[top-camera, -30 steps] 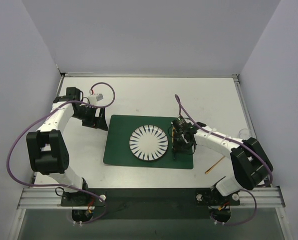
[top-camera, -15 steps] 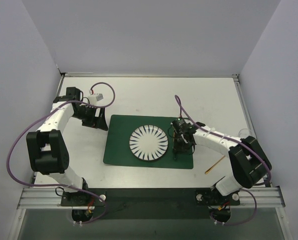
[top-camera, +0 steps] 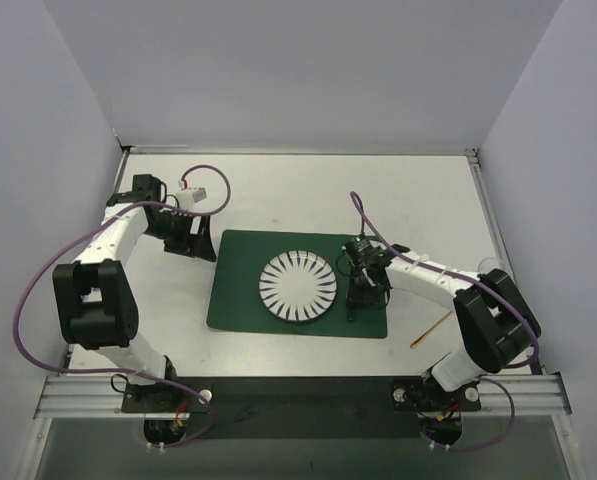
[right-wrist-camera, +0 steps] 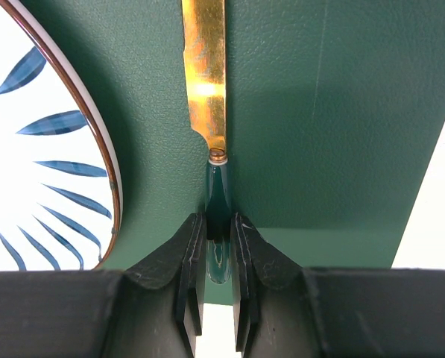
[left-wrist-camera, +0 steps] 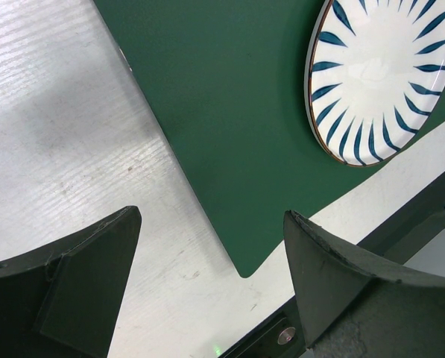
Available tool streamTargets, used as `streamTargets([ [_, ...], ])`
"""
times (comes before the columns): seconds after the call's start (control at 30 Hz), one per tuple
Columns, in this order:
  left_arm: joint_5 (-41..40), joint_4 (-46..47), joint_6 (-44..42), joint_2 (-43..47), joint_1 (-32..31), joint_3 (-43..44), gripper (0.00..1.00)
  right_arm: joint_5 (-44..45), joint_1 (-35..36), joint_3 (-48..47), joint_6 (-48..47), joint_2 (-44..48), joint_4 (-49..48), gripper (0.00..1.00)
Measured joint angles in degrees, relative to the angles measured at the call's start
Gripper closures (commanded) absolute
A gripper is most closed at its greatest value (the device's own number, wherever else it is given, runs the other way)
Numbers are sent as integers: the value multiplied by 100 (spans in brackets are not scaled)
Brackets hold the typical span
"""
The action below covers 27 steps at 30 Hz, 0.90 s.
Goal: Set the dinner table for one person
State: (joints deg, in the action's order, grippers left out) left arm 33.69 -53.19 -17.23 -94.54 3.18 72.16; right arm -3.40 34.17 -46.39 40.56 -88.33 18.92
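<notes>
The white dinner table [top-camera: 278,190] carries a dark green placemat [top-camera: 238,285] with a white plate with blue stripes [top-camera: 298,285] on it. My right gripper [top-camera: 364,292] is over the mat's right strip, just right of the plate. In the right wrist view it [right-wrist-camera: 218,231] is shut on the green handle of a gold-bladed knife [right-wrist-camera: 206,74]. The blade points away along the mat, beside the plate rim [right-wrist-camera: 95,149]. My left gripper [top-camera: 193,240] is open and empty over the bare table by the mat's left edge [left-wrist-camera: 207,186].
A gold utensil [top-camera: 430,329] lies on the table right of the placemat, near the front. A clear cup [top-camera: 490,267] stands at the table's right edge. The metal rail [top-camera: 298,150] runs along the back.
My right gripper has shifted slightly with the knife beside the plate. The left arm has not moved.
</notes>
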Motion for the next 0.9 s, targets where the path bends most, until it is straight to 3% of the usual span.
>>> streamTargets([
  [0.83, 0, 2, 0, 0, 0, -2, 12, -42, 87, 398, 188, 439, -20, 100],
  [0.9, 0, 2, 0, 0, 0, -2, 12, -39, 87, 398, 186, 439, 2, 95],
])
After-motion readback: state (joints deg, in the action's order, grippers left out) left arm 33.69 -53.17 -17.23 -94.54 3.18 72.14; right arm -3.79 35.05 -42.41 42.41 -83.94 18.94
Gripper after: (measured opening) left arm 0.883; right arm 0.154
